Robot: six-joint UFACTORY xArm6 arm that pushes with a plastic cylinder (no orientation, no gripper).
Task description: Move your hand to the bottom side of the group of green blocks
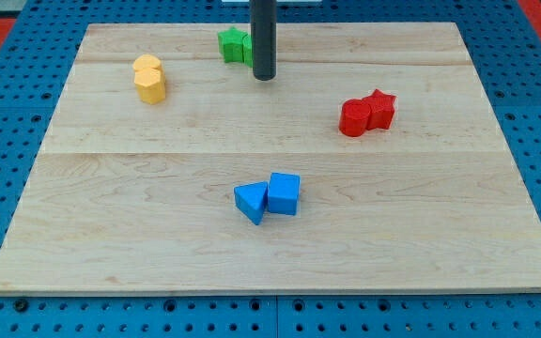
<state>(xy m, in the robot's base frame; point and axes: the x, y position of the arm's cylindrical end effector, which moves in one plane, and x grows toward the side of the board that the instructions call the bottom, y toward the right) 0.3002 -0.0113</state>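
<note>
Rod end first: my tip (264, 77), a blunt dark cylinder with nothing to open or close, rests on the board near the top centre, just right of and slightly below the green blocks (235, 44). These glossy green pieces, one star-like, are partly hidden behind the upright rod. Pale wooden board (158, 244) shows grain lines. Yellow blocks (148, 79) sit upper left, red blocks (366, 113) at right, blue blocks (269, 197) lower centre.
</note>
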